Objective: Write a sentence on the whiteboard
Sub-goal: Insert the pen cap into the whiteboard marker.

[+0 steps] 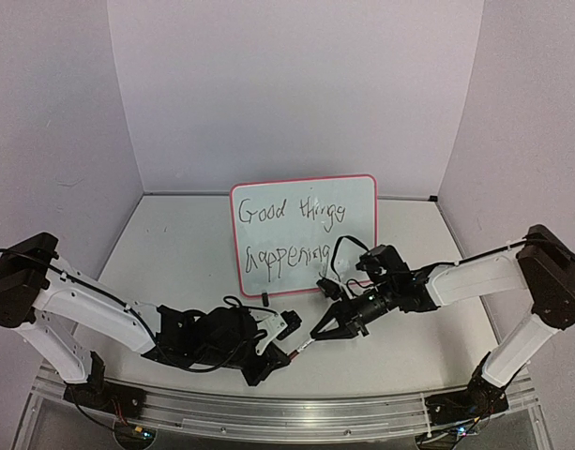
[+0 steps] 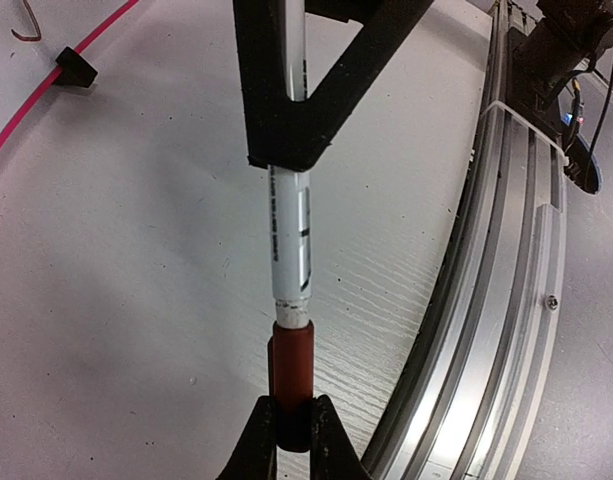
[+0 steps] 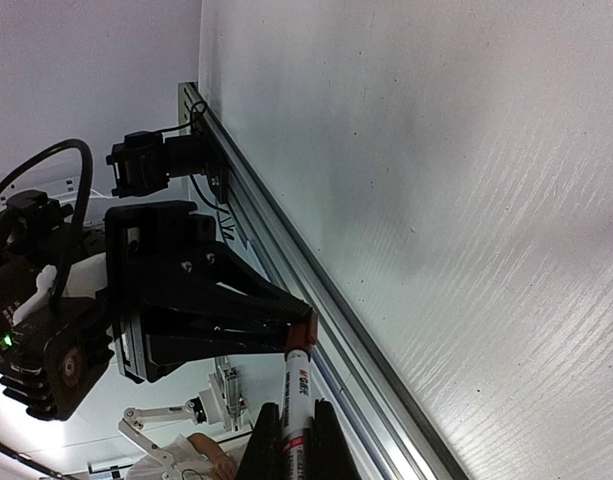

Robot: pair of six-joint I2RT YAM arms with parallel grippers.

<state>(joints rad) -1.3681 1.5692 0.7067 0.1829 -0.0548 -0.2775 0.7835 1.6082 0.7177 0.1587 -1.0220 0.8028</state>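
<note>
The whiteboard (image 1: 358, 246), white with a pink-red frame, stands upright at the back middle of the table. The sentence (image 1: 292, 214) on it is black handwriting in two lines. In front of it the two grippers meet tip to tip over the table. My left gripper (image 2: 291, 432) is shut on the marker's red cap (image 2: 292, 358). My right gripper (image 3: 291, 448) is shut on the white marker barrel (image 3: 297, 385). Cap (image 3: 302, 334) and barrel (image 2: 289, 235) are in one line and joined, with a white collar showing between them. From above, left gripper (image 1: 285, 354) and right gripper (image 1: 321, 332) almost touch.
An aluminium rail (image 1: 268, 409) runs along the table's near edge, close below the marker (image 2: 506, 300). The whiteboard's pink frame edge (image 2: 46, 92) and a black clip foot (image 2: 76, 68) lie to the left gripper's upper left. Pale walls enclose the table on three sides.
</note>
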